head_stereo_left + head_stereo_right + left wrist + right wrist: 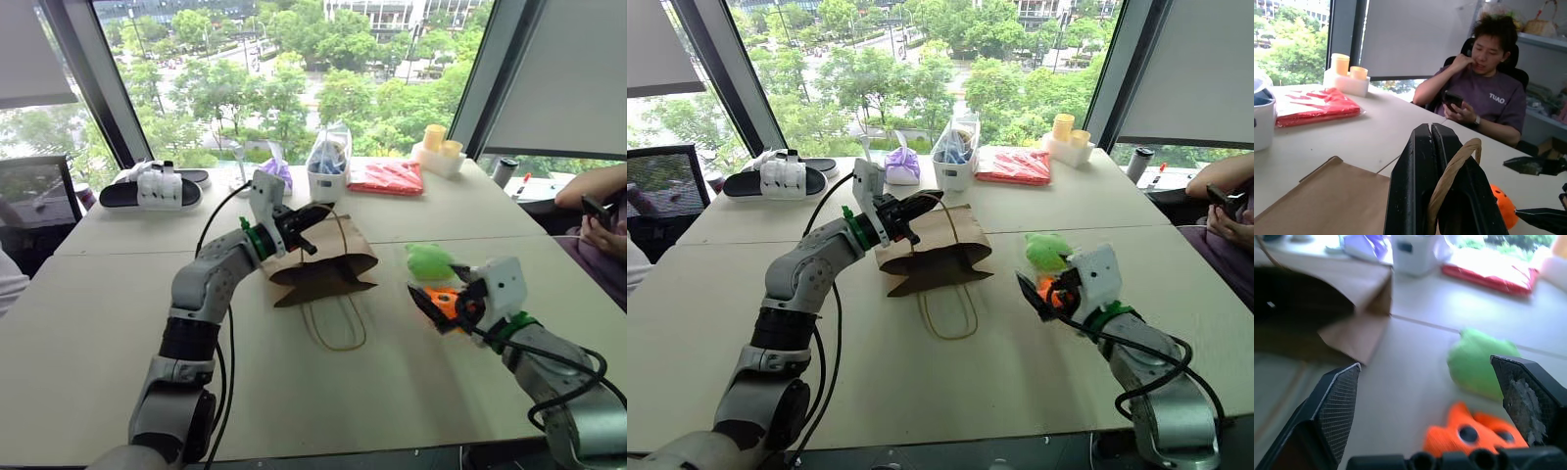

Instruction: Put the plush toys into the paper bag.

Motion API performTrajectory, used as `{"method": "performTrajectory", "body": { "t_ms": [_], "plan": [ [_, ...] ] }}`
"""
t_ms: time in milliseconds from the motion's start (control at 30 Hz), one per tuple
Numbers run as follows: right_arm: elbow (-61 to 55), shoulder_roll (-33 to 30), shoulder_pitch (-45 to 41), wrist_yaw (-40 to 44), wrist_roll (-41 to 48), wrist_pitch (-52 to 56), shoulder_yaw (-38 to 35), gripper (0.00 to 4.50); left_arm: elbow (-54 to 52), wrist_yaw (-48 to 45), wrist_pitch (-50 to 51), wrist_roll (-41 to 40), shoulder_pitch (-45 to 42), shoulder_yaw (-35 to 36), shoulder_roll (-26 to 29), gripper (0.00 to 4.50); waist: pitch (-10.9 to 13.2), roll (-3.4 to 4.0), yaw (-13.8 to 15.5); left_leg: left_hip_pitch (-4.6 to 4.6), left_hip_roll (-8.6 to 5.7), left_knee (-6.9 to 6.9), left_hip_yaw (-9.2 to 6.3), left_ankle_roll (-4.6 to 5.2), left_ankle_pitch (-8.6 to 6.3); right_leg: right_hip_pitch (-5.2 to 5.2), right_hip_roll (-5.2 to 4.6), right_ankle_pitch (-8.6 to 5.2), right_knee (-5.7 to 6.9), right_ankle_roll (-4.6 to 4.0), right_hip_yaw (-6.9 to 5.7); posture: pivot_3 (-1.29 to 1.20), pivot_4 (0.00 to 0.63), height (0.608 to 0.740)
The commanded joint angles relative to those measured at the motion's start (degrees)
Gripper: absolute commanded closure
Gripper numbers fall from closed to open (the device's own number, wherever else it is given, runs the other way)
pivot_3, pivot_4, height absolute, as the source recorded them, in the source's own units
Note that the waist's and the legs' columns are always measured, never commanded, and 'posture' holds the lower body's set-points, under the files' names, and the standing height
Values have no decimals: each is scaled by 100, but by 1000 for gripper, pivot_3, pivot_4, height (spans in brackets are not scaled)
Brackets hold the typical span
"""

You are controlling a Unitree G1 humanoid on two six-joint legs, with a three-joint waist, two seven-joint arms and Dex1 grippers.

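Left eye view showed the left gripper [312, 217] pinched shut on a twine handle [1452, 172], holding the paper bag [323, 262] up with its mouth open. To the right, the green toy [429, 261] and the orange toy [443, 300] lay on the table [98, 323], outside the bag. The right gripper [439, 306] was wide open around the orange toy. Both toys were left to put in. The left wrist view showed a person [1484, 93] holding a phone.

Matt kraft paper bag [328, 257] — creased
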Motion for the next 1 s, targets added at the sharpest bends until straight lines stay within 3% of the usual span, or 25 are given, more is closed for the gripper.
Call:
{"method": "performTrajectory", "body": {
  "t_ms": [33,200,300,500,567,733,867,1000],
  "plan": [
    [348,-32,-99,-86,-98,-8,144,115,-5,-70,-47,-70,-246,71,25,4500,0,0,-12,1,2,0,3,0,0,0,0,0,1,0,0,0,150,740],
    [1673,-231,-538,-387,-841,-74,871,115,156,-40,-273,107,-351,15,-30,4500,-1,0,-1,9,4,5,10,0,0,8,1,1,-1,0,1,0,150,740],
    [1797,-522,-517,-324,-1139,-225,1102,880,153,77,-306,104,-366,96,-70,4500,-3,-3,32,7,3,14,9,-3,2,14,0,1,-2,0,2,0,150,740],
    [1829,-801,-368,-187,-1350,-593,1130,3904,101,177,-234,16,-320,176,-80,4500,-5,-7,25,9,1,22,7,-4,2,29,0,6,-13,10,2,0,150,740],
    [1586,-859,-290,-16,-1250,-852,1001,4478,129,189,-216,-14,-328,200,-83,4500,-4,-6,30,10,1,23,7,-3,2,30,0,6,-12,10,2,0,150,740],
    [32,-853,-309,996,112,-844,507,4478,222,205,-155,-122,-374,281,-83,4500,-1,-3,-9,7,2,21,7,-4,2,26,0,6,-13,11,2,0,150,740],
    [-577,-914,-633,1224,537,-292,919,4478,289,172,-71,-221,-411,311,-97,4500,-1,-5,2,10,8,21,6,3,-2,28,3,6,-12,11,-1,0,150,740],
    [-488,-622,-1183,1024,511,-76,1503,4478,260,163,51,-332,-453,324,-144,4500,0,-7,25,8,6,29,6,17,-10,29,2,7,-12,11,0,0,150,740]
  ]
}}
